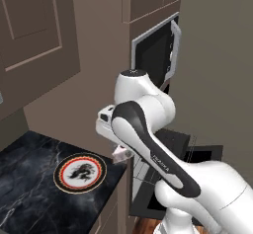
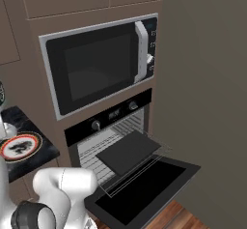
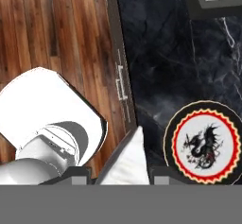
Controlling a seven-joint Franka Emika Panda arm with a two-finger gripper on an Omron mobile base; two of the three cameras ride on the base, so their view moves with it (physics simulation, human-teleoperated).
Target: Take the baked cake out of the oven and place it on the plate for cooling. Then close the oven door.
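Hand view: the cake [image 3: 128,159] showed as a whitish wedge rising between the two dark finger tips, so the gripper [image 3: 122,176] was clenched on it, above the edge of the dark marble counter [image 3: 165,53] and just beside the plate [image 3: 204,142].
Cake, left base view: a small pale piece [image 1: 120,153] hung under the white hand, past the counter's corner and not yet over the plate [image 1: 80,173].
Handling: it looked light and soft, likely to crumble or dent if squeezed harder; a gentle hold low on its sides seemed the safest place, and no red blob could be made out on it.
Plate: it lay flat on the counter [image 1: 29,178], red and gold rim around a white centre with a black dragon, nothing on it.
Oven: in the right base view the oven [image 2: 113,126] stood open, its door [image 2: 144,187] folded down flat, a dark tray [image 2: 128,150] pulled out on the wire rack.
Above it: the silver-framed microwave [image 2: 99,64] was shut.
Hard to make out: the arm covered the fingers in the left base view, and the hand view cut off the cake's lower part.
Judgement: the cake was out, the placing and the door were still to do.
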